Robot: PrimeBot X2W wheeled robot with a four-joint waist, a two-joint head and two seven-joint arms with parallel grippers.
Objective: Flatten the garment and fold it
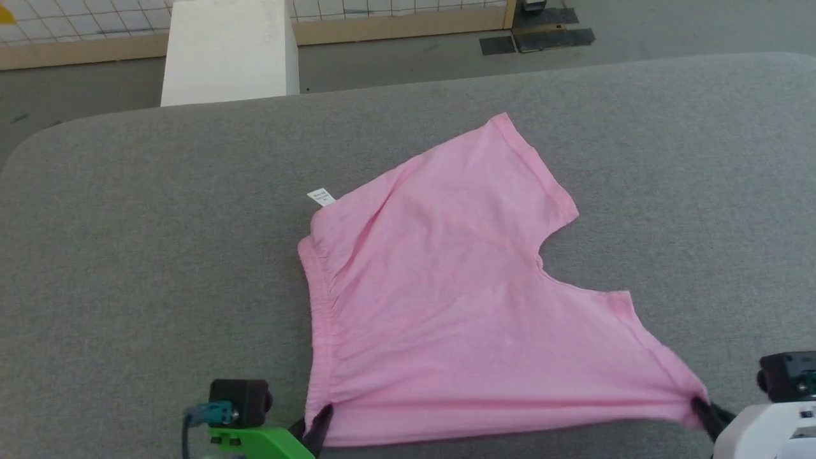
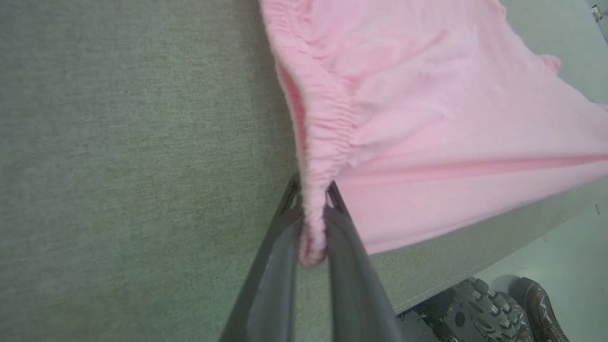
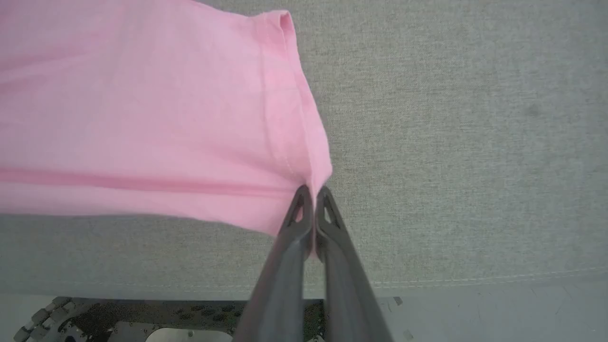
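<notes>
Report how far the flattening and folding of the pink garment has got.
Done: the garment lies spread out on the grey table, its near edge pulled taut. In hand: the left gripper pinches the gathered waistband corner, and the right gripper pinches the opposite hem corner. Left: creases near the waistband and the white tag need smoothing, and no fold has been made yet.

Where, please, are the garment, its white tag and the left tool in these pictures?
garment (image 1: 446, 299): head view, middle of the pink cloth.
white tag (image 1: 320, 197): head view, centre of the tag.
left tool (image 2: 313, 190): left wrist view, midway between its fingertips, shut on the gathered edge.
</notes>
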